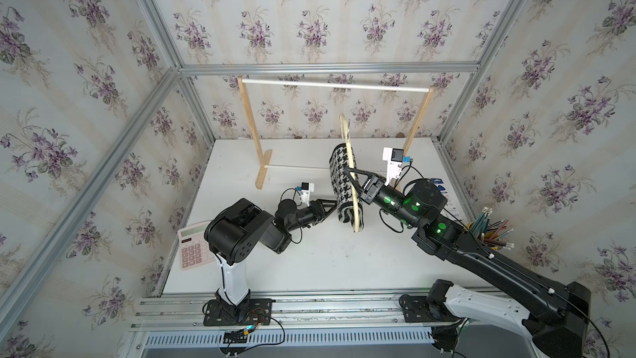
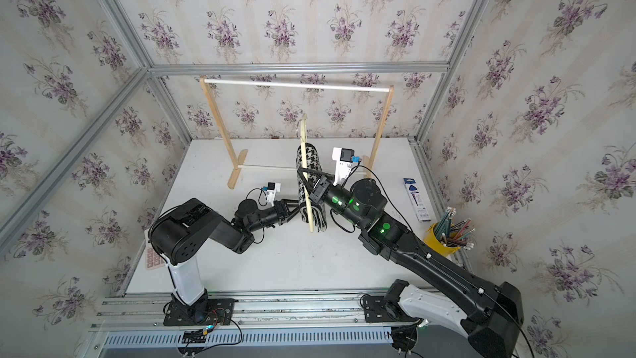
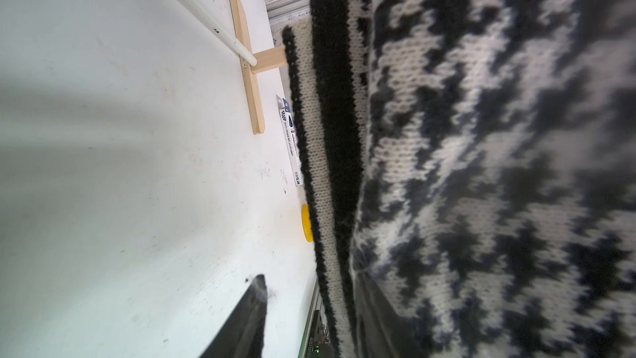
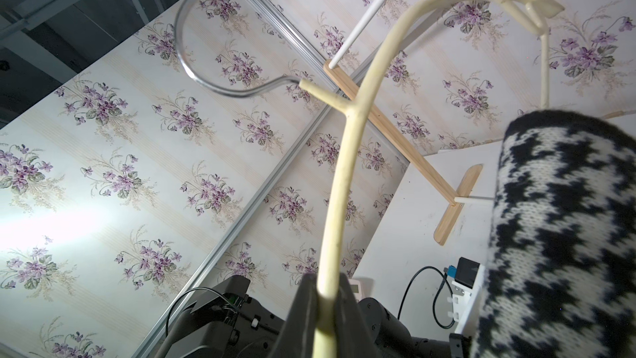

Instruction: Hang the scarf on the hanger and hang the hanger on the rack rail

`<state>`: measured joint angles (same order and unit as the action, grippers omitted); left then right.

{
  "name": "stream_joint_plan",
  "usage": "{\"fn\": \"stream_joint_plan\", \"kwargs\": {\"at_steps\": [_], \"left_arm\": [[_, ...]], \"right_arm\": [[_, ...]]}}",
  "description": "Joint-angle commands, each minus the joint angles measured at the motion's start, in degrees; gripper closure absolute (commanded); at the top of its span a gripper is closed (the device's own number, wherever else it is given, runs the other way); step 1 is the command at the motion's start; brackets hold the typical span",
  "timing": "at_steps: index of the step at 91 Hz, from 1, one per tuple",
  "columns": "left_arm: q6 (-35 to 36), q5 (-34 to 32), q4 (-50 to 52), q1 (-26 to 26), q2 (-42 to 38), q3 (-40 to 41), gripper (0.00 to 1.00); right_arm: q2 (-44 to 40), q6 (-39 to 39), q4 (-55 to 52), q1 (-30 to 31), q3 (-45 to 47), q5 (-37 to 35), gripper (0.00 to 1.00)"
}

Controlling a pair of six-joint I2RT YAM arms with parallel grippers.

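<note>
Holding the hanger [image 4: 344,167] in the air over mid-desk [image 1: 309,263], the right gripper [image 4: 325,287] is clamping its fingers shut on the cream arm. The scarf [image 1: 340,180] is hanging folded over the hanger's lower bar. The left gripper [image 1: 331,203] is sitting just left of the scarf, fingers [image 3: 253,315] parted, the visible one standing clear of the cloth.

Scarf [image 4: 557,235] blk/wht houndstooth, blk border; hanger [image 4: 339,184] pale cream, hook [image 4: 177,32] silver.
</note>
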<state>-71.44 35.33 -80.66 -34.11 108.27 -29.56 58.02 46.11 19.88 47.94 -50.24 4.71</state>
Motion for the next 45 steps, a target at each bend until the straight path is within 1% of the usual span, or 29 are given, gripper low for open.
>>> {"fn": "stream_joint_plan", "kwargs": {"at_steps": [1, 18, 28, 30, 45], "left_arm": [[0.68, -0.13, -0.77, 0.09, -0.32, -0.23, 0.52], [1.6, -0.51, -0.75, 0.37, -3.13, 1.99, 0.49], [1.92, -0.54, -0.71, 2.14, -5.68, 4.22, 0.48], [1.74, -0.36, -0.7, 2.6, -5.96, 4.42, 0.47], [1.04, 0.88, -0.72, 4.45, -6.06, 3.0, 0.46]], "right_arm": [[-0.59, -1.37, 4.85, -0.05, -0.3, -0.22, 1.0], [-0.71, -1.46, 4.41, -0.08, -0.22, -0.32, 1.0], [-0.95, -1.48, 4.25, -0.04, -0.19, -0.07, 1.0], [-0.97, -1.46, 4.21, -0.04, -0.14, 0.05, 1.0], [-1.56, -1.43, 3.63, -0.04, -0.4, 1.51, 1.0]]}}
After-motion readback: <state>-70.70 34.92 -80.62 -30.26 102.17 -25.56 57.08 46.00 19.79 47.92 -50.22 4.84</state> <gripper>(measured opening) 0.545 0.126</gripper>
